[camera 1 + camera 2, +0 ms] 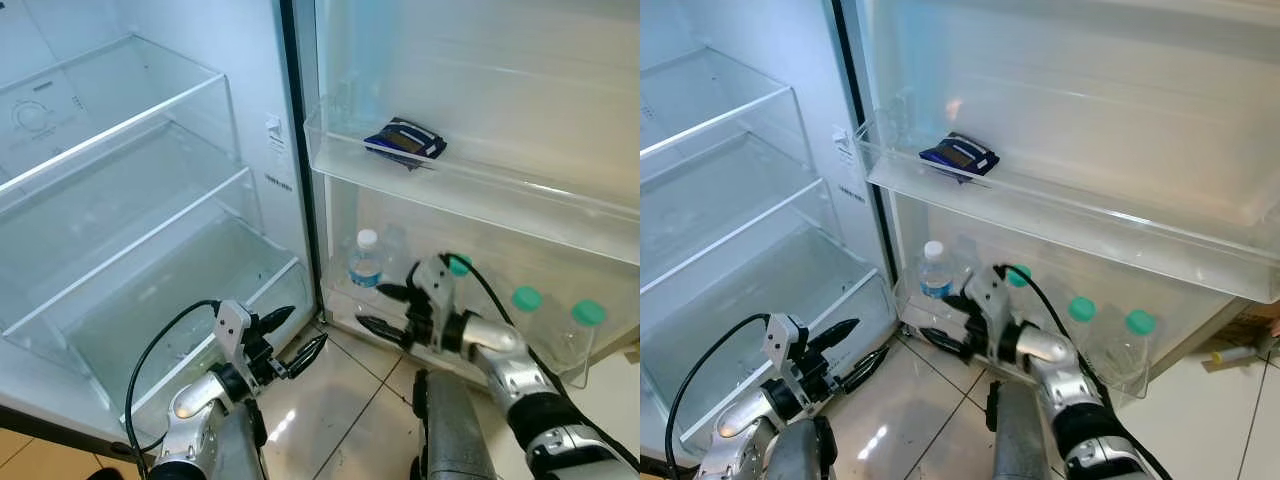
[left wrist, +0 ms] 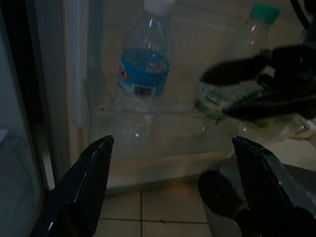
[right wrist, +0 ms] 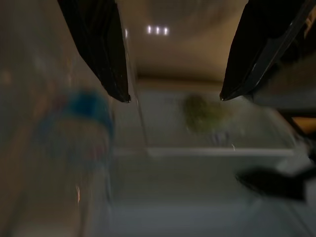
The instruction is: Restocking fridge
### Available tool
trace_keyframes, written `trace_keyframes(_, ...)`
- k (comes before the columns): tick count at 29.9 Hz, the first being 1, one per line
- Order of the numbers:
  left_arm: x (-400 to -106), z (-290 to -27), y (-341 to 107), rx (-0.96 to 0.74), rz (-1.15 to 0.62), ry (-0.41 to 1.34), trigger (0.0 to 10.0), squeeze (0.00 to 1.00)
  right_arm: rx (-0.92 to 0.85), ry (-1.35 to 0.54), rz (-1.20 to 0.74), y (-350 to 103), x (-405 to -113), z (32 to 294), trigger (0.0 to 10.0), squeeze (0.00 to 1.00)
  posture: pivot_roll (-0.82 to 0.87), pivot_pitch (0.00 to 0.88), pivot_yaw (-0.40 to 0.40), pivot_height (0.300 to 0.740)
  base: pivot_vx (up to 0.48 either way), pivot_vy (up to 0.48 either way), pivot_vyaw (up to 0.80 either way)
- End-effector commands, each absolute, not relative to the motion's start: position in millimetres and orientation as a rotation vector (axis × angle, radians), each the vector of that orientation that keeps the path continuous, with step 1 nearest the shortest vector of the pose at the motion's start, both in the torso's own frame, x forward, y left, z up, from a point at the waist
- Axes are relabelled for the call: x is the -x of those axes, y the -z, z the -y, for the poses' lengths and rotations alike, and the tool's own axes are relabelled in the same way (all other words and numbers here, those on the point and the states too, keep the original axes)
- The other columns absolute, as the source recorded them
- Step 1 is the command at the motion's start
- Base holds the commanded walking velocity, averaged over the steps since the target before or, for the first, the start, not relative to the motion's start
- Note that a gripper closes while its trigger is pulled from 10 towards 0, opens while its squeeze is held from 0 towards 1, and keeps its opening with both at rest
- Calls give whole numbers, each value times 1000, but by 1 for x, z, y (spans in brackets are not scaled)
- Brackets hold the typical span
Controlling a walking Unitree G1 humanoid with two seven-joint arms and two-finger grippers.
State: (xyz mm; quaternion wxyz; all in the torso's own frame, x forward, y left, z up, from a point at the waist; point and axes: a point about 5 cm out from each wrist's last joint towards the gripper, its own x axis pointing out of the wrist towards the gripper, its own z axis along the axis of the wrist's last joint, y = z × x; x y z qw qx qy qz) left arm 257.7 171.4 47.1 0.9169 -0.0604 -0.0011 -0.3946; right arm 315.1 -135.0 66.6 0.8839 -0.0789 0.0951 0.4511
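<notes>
Fridge door open. Lower door bin (image 1: 345, 305) held a blue-label water bottle (image 1: 366, 264) at its hinge end plus three green-capped bottles: one (image 1: 459, 266) behind the right arm, two more (image 1: 527, 300) (image 1: 588, 314) further along. Upper door shelf (image 1: 330, 140) had just a dark blue packet (image 1: 404, 140). Main-compartment shelves (image 1: 120, 130) looked bare, so restocking seemed early; most space unfilled. Right gripper (image 1: 380, 308) was spread wide, holding nothing, just in front of the lower bin near the water bottle. Left gripper (image 1: 292, 335) also spread and empty, low over the tiled floor (image 1: 330, 400) by the fridge's bottom edge. Judged: drinks partly placed, nothing in hand for the next item
</notes>
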Motion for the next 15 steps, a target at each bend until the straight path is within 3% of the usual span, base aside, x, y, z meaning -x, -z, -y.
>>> trace_keyframes(1,-251,-183,-39,96,-44,786,10000,0,168,-889,-276,-49,-305,146,10000,0,-68,121,-13,455,0,0,0)
trace_keyframes(11,-222,-207,0,104,-235,628,10000,0,119,-673,-465,-6,-275,183,10000,0,-84,133,-14,455,0,0,0)
trace_keyframes(15,-207,-217,22,146,-334,440,10000,0,10,-572,-564,17,-255,191,10000,0,-66,65,-20,455,0,0,0)
